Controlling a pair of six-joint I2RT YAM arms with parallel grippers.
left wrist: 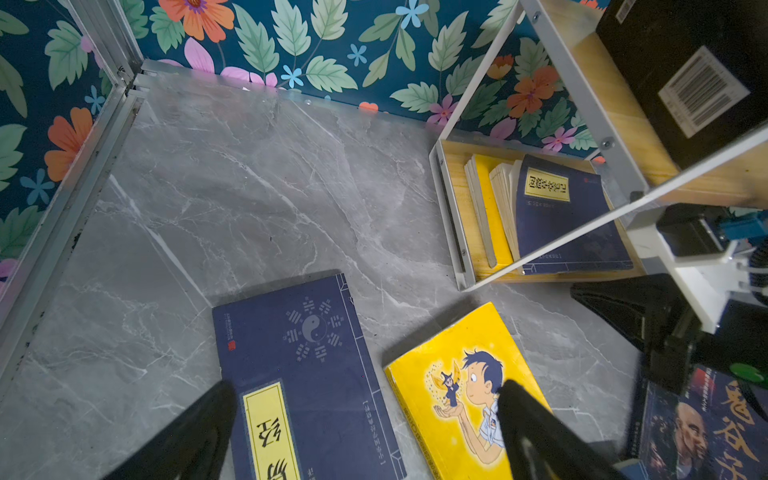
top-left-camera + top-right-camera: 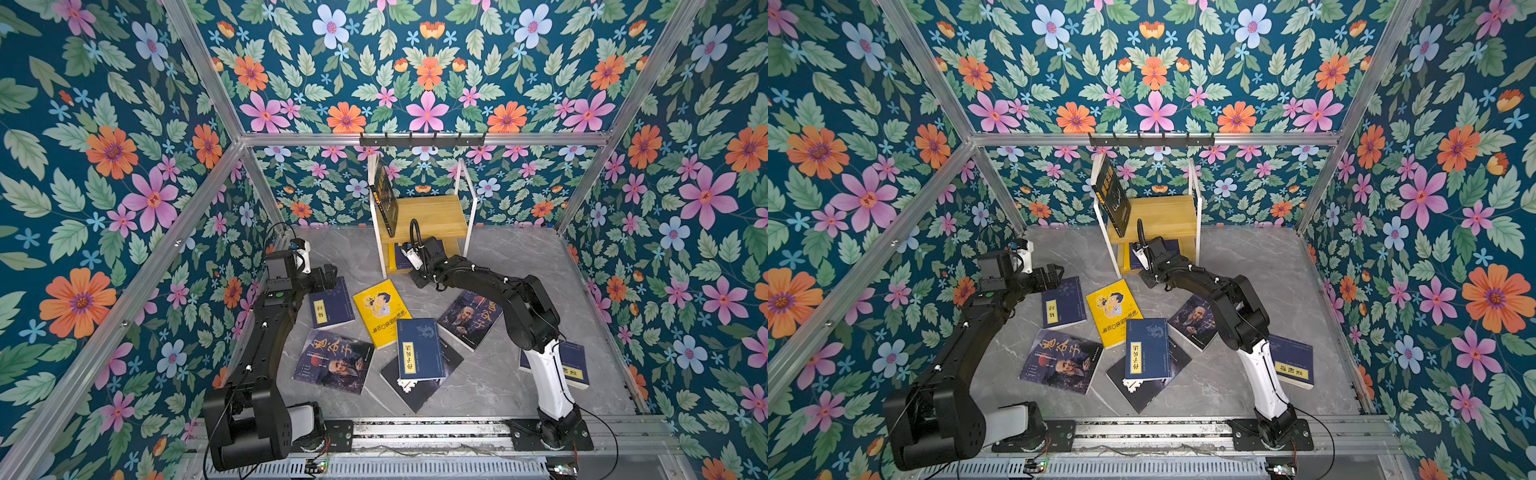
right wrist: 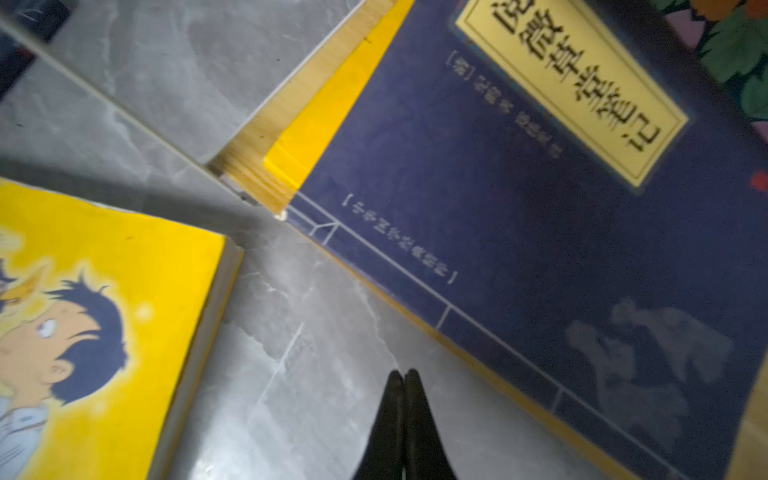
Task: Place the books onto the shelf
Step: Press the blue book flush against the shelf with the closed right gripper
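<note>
1. Left gripper [image 1: 368,388]: jaws spread wide, empty, above the leftmost navy book [image 2: 331,305] on the marble floor [image 2: 498,382].
2. Left portrait book [image 2: 332,361], flat, nearer the arm bases; yellow cartoon book [image 2: 380,311] just beside.
3. Centre navy book [image 2: 417,349], yellow label, lying across the black book [image 2: 415,386].
4. Shelf [image 2: 432,212] at the back wall: wooden boards, white frame. A dark book [image 2: 384,195] leans upright at its top tier's left end. Only your wrist views show the lower tier plainly: shelved navy book [image 1: 561,216] atop a shelved yellow book [image 1: 486,208].
5. Right gripper [image 3: 404,374]: jaws pressed together, grasping nothing, low before the shelf; its arm screens the lower tier in both top views.
6. Right portrait book [image 2: 467,318]; right navy book [image 2: 575,365], partly under that arm.
</note>
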